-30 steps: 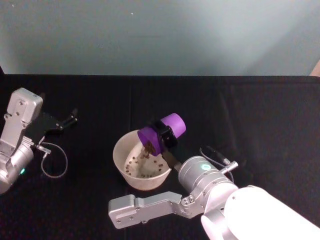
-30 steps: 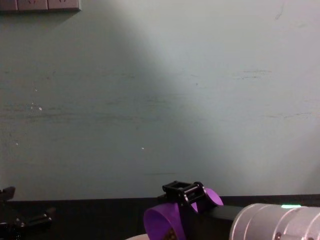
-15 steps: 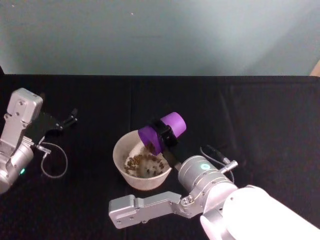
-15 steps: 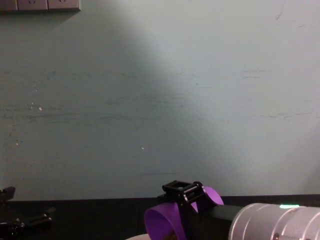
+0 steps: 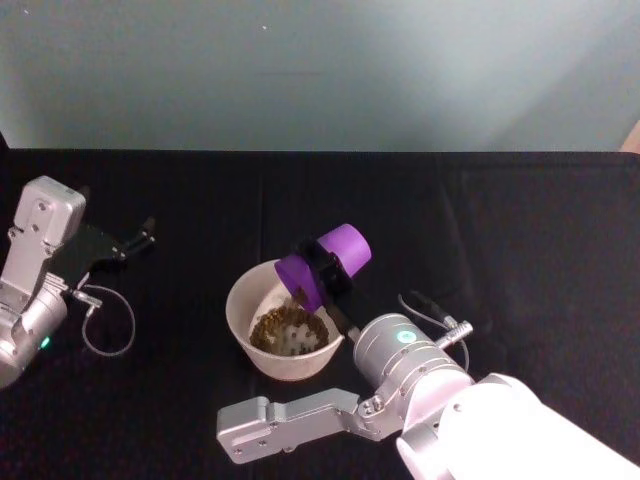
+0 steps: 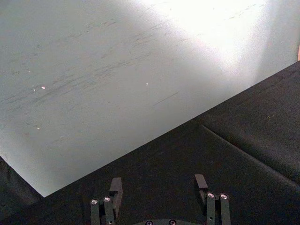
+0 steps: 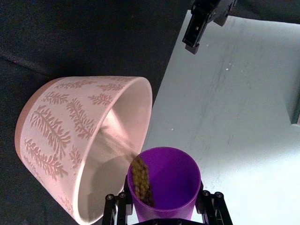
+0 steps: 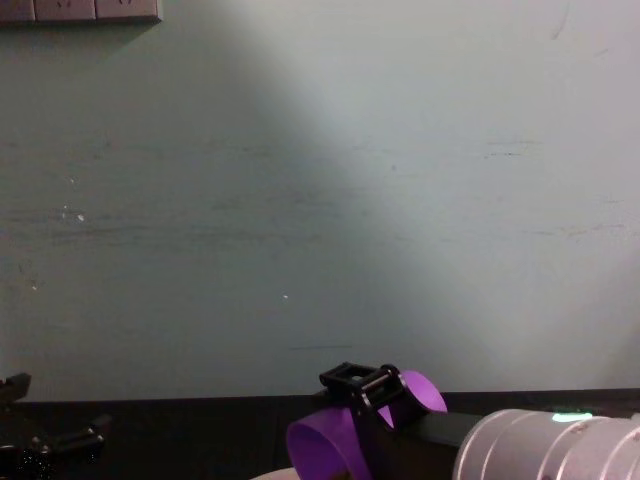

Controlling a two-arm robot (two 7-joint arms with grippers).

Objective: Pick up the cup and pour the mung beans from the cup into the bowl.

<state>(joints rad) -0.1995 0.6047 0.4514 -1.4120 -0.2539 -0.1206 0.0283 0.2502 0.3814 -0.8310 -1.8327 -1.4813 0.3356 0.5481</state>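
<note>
The purple cup (image 5: 322, 265) hangs tipped on its side over the bowl's right rim, mouth down toward the bowl (image 5: 243, 335). My right gripper (image 5: 322, 268) is shut on the cup, its black fingers (image 8: 358, 382) clamped across the cup's body. A pile of mung beans (image 5: 285, 329) lies in the bowl. In the right wrist view beans (image 7: 140, 179) stream along the inside of the cup (image 7: 172, 178) toward the leaf-patterned pinkish bowl (image 7: 51, 122). In the chest view the cup (image 8: 320, 450) shows at the bottom edge. My left gripper (image 5: 148, 232) is parked at the left, open, with nothing between its fingers (image 6: 115, 187).
A black cloth (image 5: 500, 230) covers the table, with a pale wall (image 5: 320, 70) behind it. A loop of thin cable (image 5: 105, 325) lies beside the left arm. The right arm's silver link (image 5: 290, 420) stretches across the front of the table below the bowl.
The heap of beans in the bowl has grown from scattered beans to a pile. The cup has tipped slightly further. The left arm has stayed still.
</note>
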